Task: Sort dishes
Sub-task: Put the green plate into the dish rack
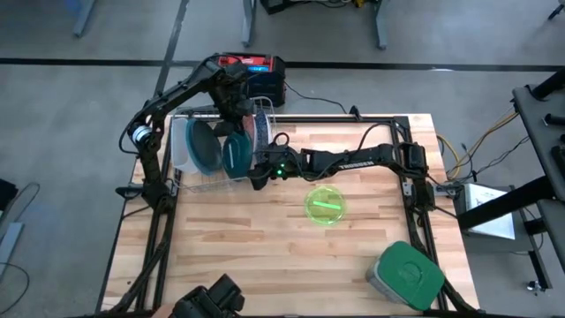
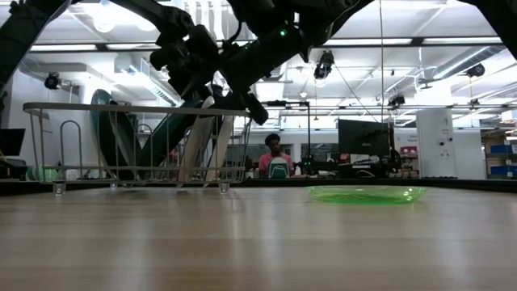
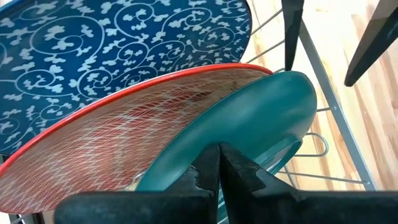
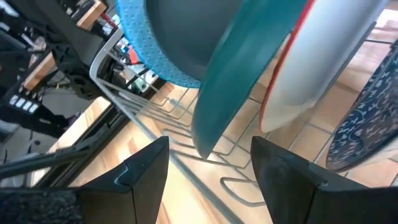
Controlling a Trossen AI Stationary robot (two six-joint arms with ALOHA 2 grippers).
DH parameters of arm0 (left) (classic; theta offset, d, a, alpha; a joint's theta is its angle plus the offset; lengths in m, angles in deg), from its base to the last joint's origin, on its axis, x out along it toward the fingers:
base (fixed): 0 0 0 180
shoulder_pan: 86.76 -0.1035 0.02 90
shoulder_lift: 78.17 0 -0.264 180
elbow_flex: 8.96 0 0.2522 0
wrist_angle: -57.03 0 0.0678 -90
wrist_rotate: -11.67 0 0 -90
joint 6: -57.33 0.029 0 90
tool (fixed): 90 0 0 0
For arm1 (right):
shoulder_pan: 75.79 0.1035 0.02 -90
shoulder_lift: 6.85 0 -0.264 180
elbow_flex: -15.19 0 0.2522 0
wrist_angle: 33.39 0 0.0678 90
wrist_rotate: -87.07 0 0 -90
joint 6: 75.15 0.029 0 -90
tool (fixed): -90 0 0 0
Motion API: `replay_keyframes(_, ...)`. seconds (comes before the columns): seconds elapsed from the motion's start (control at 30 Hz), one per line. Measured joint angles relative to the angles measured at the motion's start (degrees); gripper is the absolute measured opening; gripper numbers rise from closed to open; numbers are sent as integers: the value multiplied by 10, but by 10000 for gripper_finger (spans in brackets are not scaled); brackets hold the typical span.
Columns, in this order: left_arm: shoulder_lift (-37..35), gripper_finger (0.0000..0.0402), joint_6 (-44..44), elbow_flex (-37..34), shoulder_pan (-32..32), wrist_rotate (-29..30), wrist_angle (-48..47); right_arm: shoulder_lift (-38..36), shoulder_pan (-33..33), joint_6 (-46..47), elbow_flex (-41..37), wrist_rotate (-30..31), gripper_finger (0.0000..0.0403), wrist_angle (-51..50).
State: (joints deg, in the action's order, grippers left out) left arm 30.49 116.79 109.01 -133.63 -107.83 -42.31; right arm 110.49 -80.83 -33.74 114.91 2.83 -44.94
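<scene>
A wire rack (image 1: 190, 181) at the table's far left holds several dishes on edge: a light blue bowl (image 4: 155, 43), a dark teal plate (image 1: 237, 155), a red-rimmed plate (image 3: 124, 137) and a blue patterned plate (image 3: 112, 43). A lime green plate (image 1: 325, 205) lies flat on the table. My left gripper (image 3: 219, 163) is shut above the rack, its tips at the teal plate's (image 3: 273, 118) face. My right gripper (image 4: 208, 168) is open at the rack's near right corner, well above the teal plate's lower rim (image 4: 205, 140) and not touching it. My left gripper comes from above with shut fingers (image 3: 205, 168) at the teal plate's face just below its upper rim (image 3: 186, 140). The fingers hide that spot, so I cannot tell whether they touch it. The plate stands on edge in the rack.
A grey container with a green lid (image 1: 404, 276) stands at the table's near right corner. A red and black box (image 1: 256, 72) sits behind the rack. Bare wood lies between the rack and the near edge. A person (image 2: 275, 158) shows in the room beyond.
</scene>
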Motion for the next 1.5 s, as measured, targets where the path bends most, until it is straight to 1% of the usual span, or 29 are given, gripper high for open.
replay_keyframes(0.13,0,0,0,-1,0,0,-5,22,-3,13,3,6,211,30)
replay_keyframes(0.33,0,0,3,-4,0,0,-4,46,-5,16,36,-3,207,28)
replay_keyframes(0.5,0,0,3,-5,0,-2,-4,48,-5,-23,53,1,209,23)
replay_keyframes(0.7,1,0,5,-5,0,-7,-5,46,-10,-49,62,18,193,29)
replay_keyframes(0.77,1,0,5,-5,-1,-8,-6,44,-11,-55,66,12,188,43)
replay_keyframes(0.87,1,0,11,-5,-3,-17,-8,43,-8,-76,65,-7,182,30)
replay_keyframes(0.93,1,0,20,-5,-5,-26,-11,36,-7,-88,65,-34,180,11)
replay_keyframes(1.03,1,0,22,-5,-7,-30,-13,16,0,-126,64,-33,178,-76)
replay_keyframes(1.1,1,0,23,-5,-9,-30,-14,-2,6,-183,64,-18,179,-126)
replay_keyframes(1.13,1,0,24,-5,-9,-30,-14,-11,9,-234,64,-5,179,-143)
replay_keyframes(1.23,1,0,26,-5,-9,-31,-15,-25,23,-462,64,40,176,-167)
replay_keyframes(1.3,1,0,26,-5,-9,-32,-15,-22,37,-612,64,84,173,-163)
replay_keyframes(1.37,1,0,26,-5,-9,-33,-15,-13,47,-734,63,131,169,-132)
replay_keyframes(1.43,1,0,27,-5,-9,-36,-16,-8,50,-833,63,156,167,-100)
replay_keyframes(1.5,1,0,28,-5,-9,-37,-16,-3,47,-903,63,167,169,-74)
